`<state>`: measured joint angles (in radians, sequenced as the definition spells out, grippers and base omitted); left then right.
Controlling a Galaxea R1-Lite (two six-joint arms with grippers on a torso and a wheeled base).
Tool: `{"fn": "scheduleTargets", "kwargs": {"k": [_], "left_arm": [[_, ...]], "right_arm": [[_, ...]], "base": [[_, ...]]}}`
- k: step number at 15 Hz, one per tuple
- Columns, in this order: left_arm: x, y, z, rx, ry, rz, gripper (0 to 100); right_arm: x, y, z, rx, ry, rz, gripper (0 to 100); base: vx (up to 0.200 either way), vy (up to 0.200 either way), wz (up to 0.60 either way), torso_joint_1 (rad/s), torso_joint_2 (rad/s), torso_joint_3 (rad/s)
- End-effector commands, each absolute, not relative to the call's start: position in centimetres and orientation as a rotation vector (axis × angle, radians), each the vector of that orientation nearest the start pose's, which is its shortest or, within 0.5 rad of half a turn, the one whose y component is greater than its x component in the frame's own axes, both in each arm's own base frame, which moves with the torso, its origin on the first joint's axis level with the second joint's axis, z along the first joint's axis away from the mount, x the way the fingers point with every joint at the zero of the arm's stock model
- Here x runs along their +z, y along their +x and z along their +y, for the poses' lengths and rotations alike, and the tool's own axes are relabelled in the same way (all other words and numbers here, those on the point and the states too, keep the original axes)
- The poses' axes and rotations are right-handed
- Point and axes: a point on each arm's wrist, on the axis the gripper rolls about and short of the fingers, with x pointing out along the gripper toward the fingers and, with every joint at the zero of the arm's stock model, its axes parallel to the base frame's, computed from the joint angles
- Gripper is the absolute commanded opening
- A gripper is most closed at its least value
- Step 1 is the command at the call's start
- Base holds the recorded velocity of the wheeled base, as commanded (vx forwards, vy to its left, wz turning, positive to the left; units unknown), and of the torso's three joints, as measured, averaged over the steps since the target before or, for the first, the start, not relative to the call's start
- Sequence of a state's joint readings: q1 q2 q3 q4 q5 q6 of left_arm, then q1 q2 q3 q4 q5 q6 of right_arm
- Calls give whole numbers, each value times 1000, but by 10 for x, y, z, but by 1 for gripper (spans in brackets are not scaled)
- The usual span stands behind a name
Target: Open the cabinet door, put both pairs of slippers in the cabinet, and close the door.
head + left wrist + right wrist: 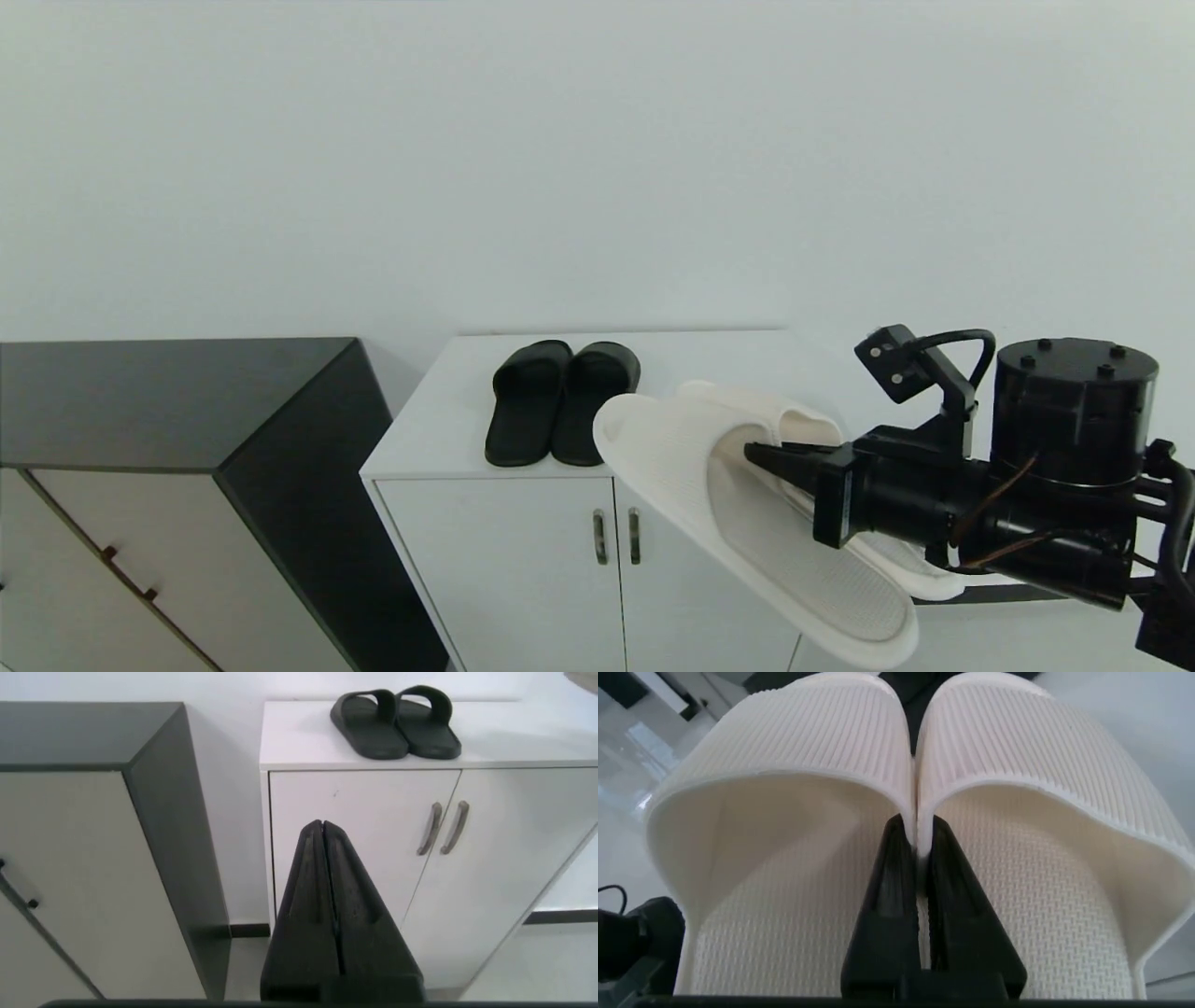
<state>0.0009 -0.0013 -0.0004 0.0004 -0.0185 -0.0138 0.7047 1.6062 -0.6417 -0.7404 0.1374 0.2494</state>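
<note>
Head view, lower right of frame: the right end effector (758,455) is pinching the pair of white slippers (672,448), with its fingers reaching in under the straps. In the right wrist view the same end effector (918,831) has both fingers clamped on the adjoining inner strap edges, so the white slippers (785,812) are held side by side as one bundle. The pair is tilted, one ribbed footbed facing the camera, toes toward frame centre and heels toward the lower right. It appears to hang clear of the cabinet, though contact at the far side cannot be ruled out.

The black slippers (560,401) lie side by side, touching, straps up, on top of the white cabinet (439,420). Both doors are shut, and the two handles (616,537) stand upright just beside each other at the centre seam.

The left end effector (322,831) has its fingers pressed together with nothing between them. It faces the cabinet's left door and is apart from it.

A dark cabinet (280,448) stands at the lower left, beside the white one.
</note>
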Motion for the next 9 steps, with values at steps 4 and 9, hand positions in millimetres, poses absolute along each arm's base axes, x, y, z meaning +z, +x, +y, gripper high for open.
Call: {"fn": "scheduleTargets", "kwargs": {"k": [4, 9], "left_arm": [[76, -23, 0, -17, -17, -1, 0], [75, -23, 0, -15, -17, 0, 0]], "right_arm": [[177, 200, 181, 825, 167, 325, 0], [168, 199, 180, 821, 158, 361, 0]], "base": [[-200, 0, 0, 1, 0, 5], [-160, 0, 0, 0, 0, 2]]}}
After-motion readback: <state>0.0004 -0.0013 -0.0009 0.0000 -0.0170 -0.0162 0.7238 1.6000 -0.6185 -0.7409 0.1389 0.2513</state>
